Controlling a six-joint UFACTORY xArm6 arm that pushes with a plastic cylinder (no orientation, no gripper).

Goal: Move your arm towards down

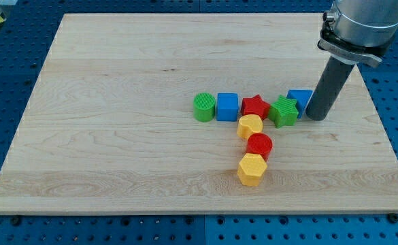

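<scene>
My tip point(316, 117) rests on the wooden board point(117, 136) at the view's right, just right of a blue block point(299, 99) and touching or nearly touching it. A row runs leftwards from there: a green star block point(284, 111), a red star block point(255, 106), a blue cube point(227, 107) and a green cylinder point(203, 107). Below the red star a column runs down: a yellow round-topped block point(250, 126), a red cylinder point(259, 145) and a yellow hexagon block point(251, 169).
The board lies on a blue perforated table point(396, 102). The arm's grey body point(358, 24) hangs over the board's top right corner.
</scene>
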